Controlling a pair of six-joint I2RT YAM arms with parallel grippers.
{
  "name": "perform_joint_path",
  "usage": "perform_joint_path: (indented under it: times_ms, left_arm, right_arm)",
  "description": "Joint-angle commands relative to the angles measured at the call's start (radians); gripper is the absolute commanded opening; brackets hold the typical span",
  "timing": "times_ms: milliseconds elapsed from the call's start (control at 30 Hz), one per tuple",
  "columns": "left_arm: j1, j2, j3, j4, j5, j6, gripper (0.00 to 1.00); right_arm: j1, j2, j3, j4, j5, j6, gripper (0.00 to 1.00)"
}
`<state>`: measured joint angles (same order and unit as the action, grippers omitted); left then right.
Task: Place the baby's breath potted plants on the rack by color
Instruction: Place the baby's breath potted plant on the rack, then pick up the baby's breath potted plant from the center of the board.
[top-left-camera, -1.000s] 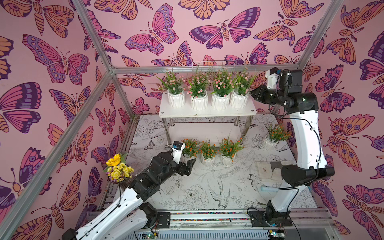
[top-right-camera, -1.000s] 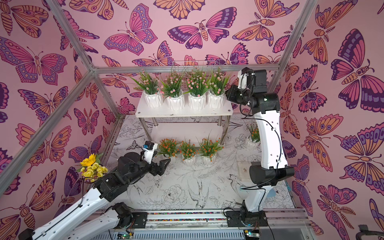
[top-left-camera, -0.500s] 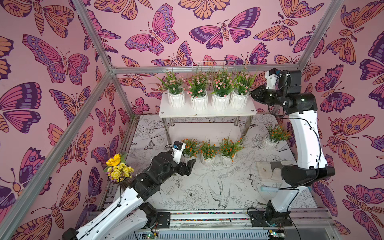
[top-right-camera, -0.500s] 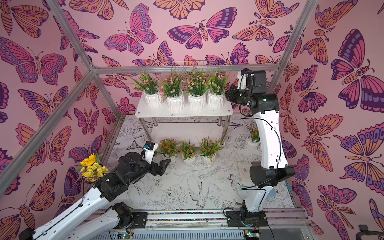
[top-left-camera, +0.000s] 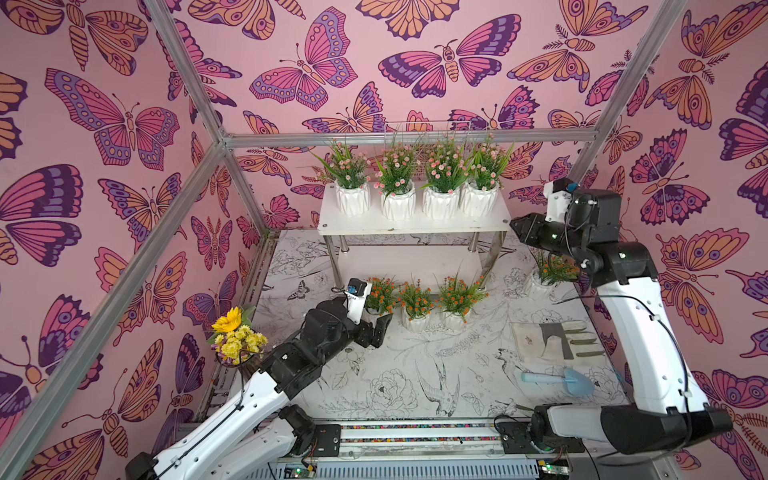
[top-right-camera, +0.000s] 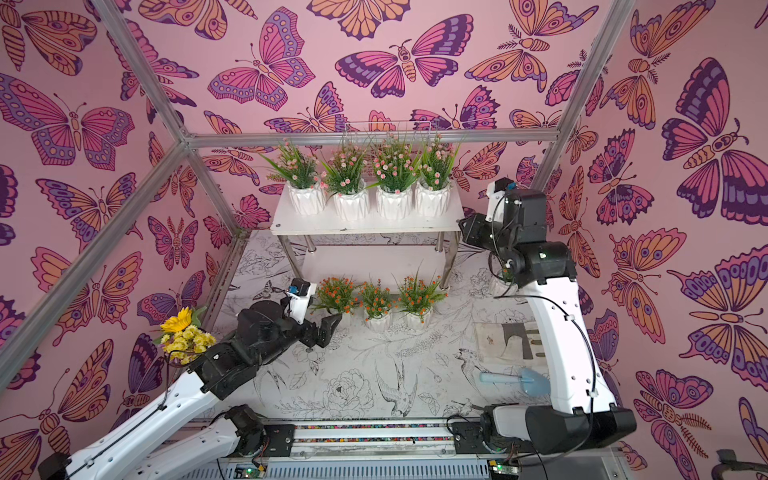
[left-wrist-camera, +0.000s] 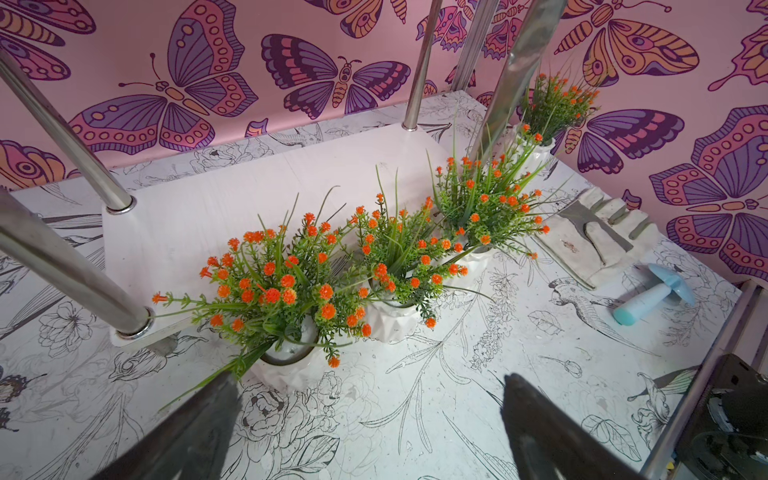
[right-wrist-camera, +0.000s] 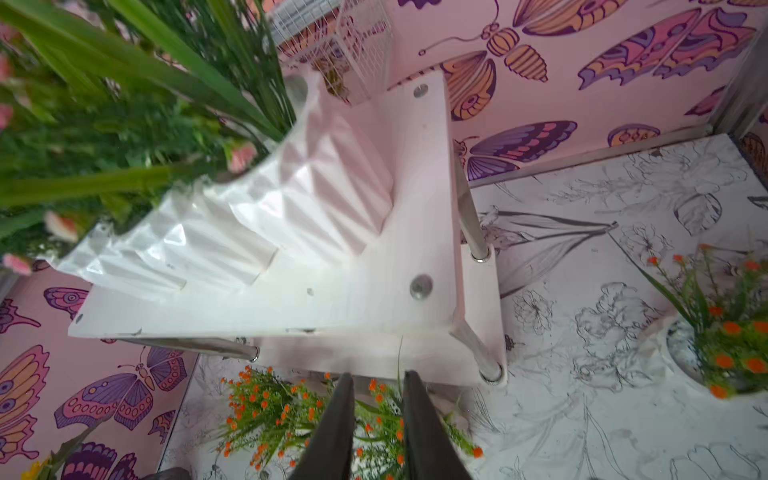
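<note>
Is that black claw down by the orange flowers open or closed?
Open: the left gripper has its fingers wide apart in its wrist view, nothing between them.

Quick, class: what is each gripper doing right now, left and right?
Left gripper: jaws wide open, holding nothing.
Right gripper: jaws only slightly apart, holding nothing.
</note>
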<state>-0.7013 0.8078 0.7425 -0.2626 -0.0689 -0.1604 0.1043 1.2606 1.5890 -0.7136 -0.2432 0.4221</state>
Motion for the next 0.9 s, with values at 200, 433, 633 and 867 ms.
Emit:
perform_joint_path:
  times_ms: [200,433,633,867]
  left_arm:
    - [0.001,0.014,0.006,0.013,-0.029,0.025,1.00]
    - [0.001,0.019,-0.020,0.039,-0.031,-0.010,1.00]
    - [0.000,0.046,-0.017,0.044,-0.019,-0.020,1.00]
    - [0.000,0.066,-0.021,0.053,-0.011,-0.025,1.00]
  right_arm:
    - [-0.005,-0.318,-0.542,0.161,0.086,0.076,0.23]
    - [0.006,-0.424,-0.881,0.246,0.071,0.154,0.23]
    - [0.030,-0.373,-1.009,0.351,0.031,0.178,0.24]
    - [0.085,-0.219,-0.996,0.445,0.025,0.166,0.27]
